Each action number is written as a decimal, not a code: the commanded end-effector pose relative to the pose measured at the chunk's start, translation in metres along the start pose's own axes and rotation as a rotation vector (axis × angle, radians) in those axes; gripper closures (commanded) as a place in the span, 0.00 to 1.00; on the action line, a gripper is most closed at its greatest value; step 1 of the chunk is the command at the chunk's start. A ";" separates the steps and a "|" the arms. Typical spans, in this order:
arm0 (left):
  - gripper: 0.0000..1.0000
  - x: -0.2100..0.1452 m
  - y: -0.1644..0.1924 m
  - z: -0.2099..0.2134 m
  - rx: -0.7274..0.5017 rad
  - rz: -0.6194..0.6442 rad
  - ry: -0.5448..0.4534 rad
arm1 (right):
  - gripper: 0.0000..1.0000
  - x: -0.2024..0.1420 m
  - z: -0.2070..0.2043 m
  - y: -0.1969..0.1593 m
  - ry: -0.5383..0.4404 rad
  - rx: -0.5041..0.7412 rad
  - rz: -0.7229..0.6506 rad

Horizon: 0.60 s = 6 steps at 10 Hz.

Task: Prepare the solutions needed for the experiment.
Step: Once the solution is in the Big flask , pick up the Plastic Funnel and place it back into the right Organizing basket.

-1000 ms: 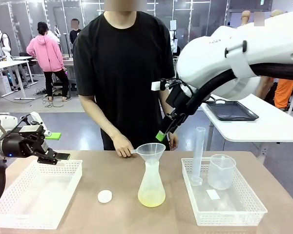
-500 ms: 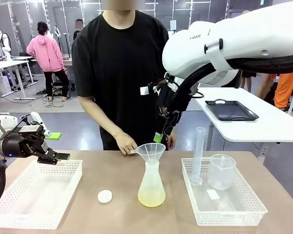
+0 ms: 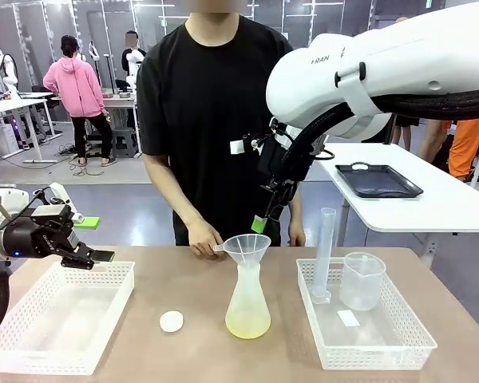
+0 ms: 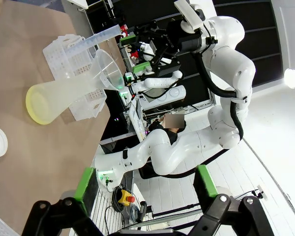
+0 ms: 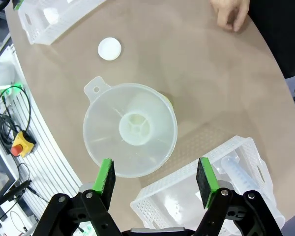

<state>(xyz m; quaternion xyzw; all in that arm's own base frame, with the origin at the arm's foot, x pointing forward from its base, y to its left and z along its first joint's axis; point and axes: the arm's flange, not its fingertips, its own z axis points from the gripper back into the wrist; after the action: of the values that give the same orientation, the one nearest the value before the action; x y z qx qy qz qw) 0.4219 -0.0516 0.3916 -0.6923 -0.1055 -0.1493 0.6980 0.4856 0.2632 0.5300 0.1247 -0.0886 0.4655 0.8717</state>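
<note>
The pale yellow-green clear liquid (image 3: 247,324) lies as a shallow layer in the bottom of the frosted conical flask (image 3: 247,297). The flask stands on the brown surface (image 3: 144,287) with a translucent plastic funnel (image 3: 247,248) seated in its neck. The right pincer (image 5: 156,178) hangs above the funnel, its 2 green-padded fingers spread wide and empty. The left pincer (image 3: 92,258) hovers over the white mesh basket (image 3: 32,351), likewise wide and empty. A person's hand (image 3: 201,238) rests just beside the funnel's tab.
</note>
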 end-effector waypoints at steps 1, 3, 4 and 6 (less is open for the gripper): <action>0.00 0.000 -0.001 0.000 -0.005 -0.002 -0.001 | 0.17 0.021 -0.006 -0.009 0.037 -0.013 -0.024; 0.00 0.000 -0.001 0.000 -0.005 -0.002 -0.001 | 0.17 0.036 -0.017 -0.013 0.114 0.045 0.001; 0.00 0.000 -0.001 0.000 -0.005 -0.002 -0.001 | 0.17 0.039 -0.021 -0.014 0.143 0.053 0.001; 0.00 0.000 -0.001 0.000 -0.005 -0.002 -0.001 | 0.17 0.040 -0.027 -0.019 0.199 0.059 -0.010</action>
<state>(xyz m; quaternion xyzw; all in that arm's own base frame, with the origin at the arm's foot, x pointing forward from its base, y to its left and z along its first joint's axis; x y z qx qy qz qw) 0.4219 -0.0516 0.3916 -0.6923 -0.1055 -0.1493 0.6980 0.5179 0.2897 0.5050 0.1199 -0.0059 0.4832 0.8673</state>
